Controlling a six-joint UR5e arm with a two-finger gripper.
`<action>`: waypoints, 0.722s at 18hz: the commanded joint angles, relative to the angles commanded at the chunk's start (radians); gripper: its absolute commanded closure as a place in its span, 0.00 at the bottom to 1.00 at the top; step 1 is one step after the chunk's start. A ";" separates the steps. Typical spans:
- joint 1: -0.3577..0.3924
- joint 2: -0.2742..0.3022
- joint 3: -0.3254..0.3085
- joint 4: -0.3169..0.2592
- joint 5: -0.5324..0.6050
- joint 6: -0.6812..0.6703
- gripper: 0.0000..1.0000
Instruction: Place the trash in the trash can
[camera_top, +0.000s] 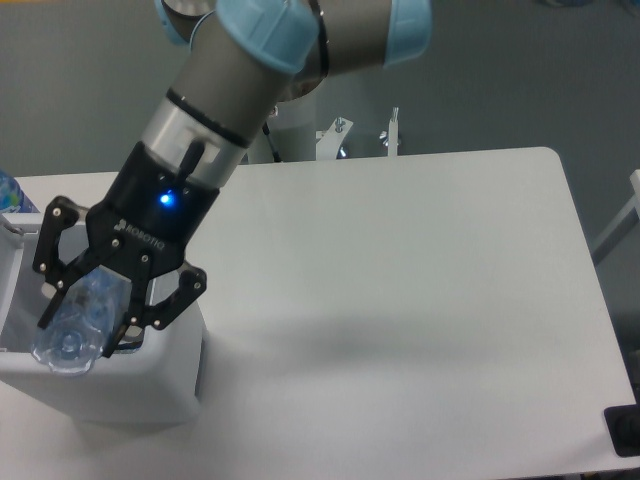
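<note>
Camera view shows the black two-finger gripper, jaws clenched on the clear bluish plastic water bottle, at the mouth of the white rectangular plastic trash can on the tabletop; release only once clear of the rim.

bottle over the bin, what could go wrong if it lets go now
The bottle, held in the gripper, hangs tilted with its lower end over the bin's near rim. Released here, it might strike that rim and tip out onto the table rather than drop inside. The fingers also sit close to the bin wall, so opening or pulling away could nudge the bin.
</note>
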 joint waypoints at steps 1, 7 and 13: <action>0.000 -0.002 0.002 0.002 0.000 0.002 0.33; 0.000 0.014 0.006 0.000 0.000 0.040 0.00; 0.066 0.015 0.031 0.000 0.002 0.043 0.00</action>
